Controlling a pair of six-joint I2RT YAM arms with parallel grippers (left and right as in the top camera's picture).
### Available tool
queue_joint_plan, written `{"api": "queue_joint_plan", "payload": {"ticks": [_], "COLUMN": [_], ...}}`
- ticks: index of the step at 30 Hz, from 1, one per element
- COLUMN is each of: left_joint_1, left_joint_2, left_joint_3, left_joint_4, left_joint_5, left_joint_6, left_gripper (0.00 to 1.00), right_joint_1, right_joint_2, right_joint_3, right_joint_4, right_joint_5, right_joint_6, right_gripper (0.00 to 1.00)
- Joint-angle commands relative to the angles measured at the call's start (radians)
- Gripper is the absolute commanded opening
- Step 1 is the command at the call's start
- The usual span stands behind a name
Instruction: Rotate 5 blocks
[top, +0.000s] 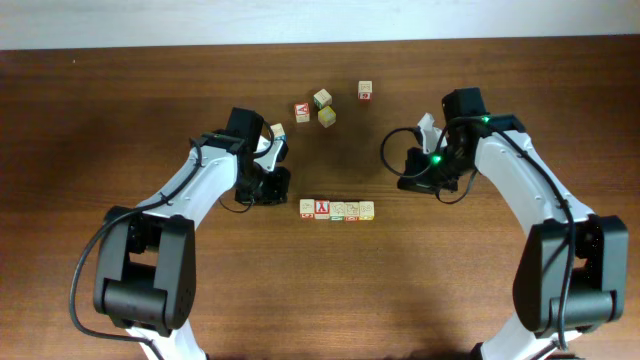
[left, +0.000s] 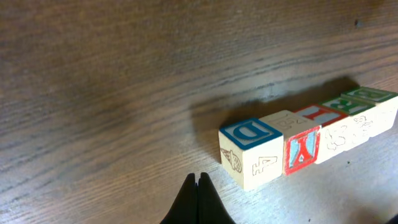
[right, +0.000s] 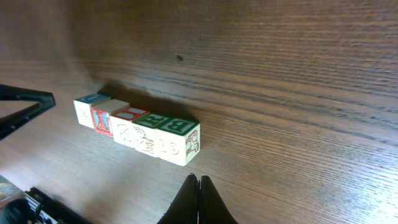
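A row of five small pale wooden alphabet cubes (top: 337, 210) sits on the dark brown wooden desk (top: 120, 120), the cubes side by side and touching, between the two arms. The cube at the row's left end (left: 249, 152) has a blue D on top. Its neighbour (left: 300, 144) shows a red-bordered Y on its side. The cube at the right end (right: 180, 140) has a green-bordered top.

The left gripper (left: 198, 178) hangs near the blue-lettered cube without touching it, its jaws pressed together and holding nothing. The right gripper (right: 198, 180) is near the green-topped cube, clear of it, and its jaws are likewise closed and empty.

Farther back on the desk lie a loose cluster of three similar cubes (top: 327, 117) and a single cube (top: 365, 91), well apart from the row.
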Motion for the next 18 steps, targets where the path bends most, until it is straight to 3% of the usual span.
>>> {"api": "queue_joint_plan", "payload": {"ticks": [1,18], "left_joint_1": [-0.007,-0.08], "left_joint_2": [-0.001,-0.001], "left_joint_3": [-0.034,-0.069], "left_joint_4": [0.026,0.105], "left_joint_5": [0.008,-0.028], "left_joint_6": [0.024,0.023], "left_gripper": [0.0,0.0], "right_joint_1": [0.015,0.021], "right_joint_2": [0.021,0.021], "right_joint_3": [-0.01,-0.01], "right_joint_4": [0.005,0.011], "right_joint_5": [-0.005,-0.005], "right_joint_6": [-0.008,-0.008], "right_gripper": [0.04,0.04]}}
